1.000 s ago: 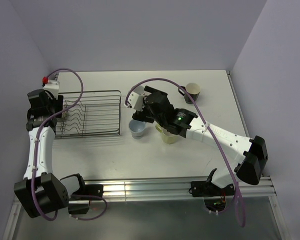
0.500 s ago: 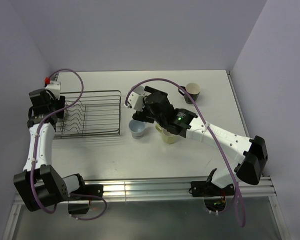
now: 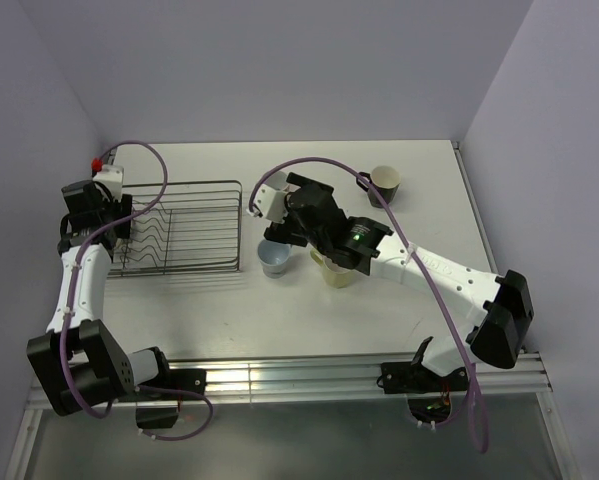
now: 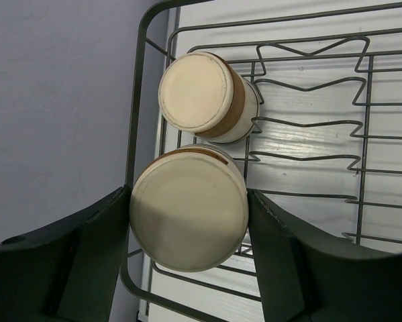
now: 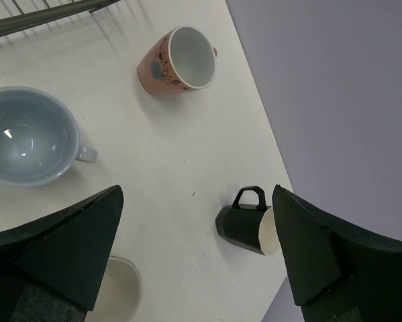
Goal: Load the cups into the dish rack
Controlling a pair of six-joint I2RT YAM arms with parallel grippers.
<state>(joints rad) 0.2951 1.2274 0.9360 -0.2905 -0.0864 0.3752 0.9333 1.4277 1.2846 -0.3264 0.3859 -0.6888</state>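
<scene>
We see the left gripper [image 4: 189, 201], clamped on a brown cup [image 4: 187, 228], lowered slightly toward the dish rack's [image 3: 194, 225] left end, with the left arm [image 3: 74, 290] swung back leftward near its base.

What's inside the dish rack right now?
Two upside-down brown cups sit at the dish rack's left end: the farther cup stands alone, the nearer cup between the left pincer's fingers. Their insides are hidden; overhead, the arm covers that corner.

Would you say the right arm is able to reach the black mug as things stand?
Probably yes: its open claw hangs over bare table near the black mug, with nothing between them.
</scene>
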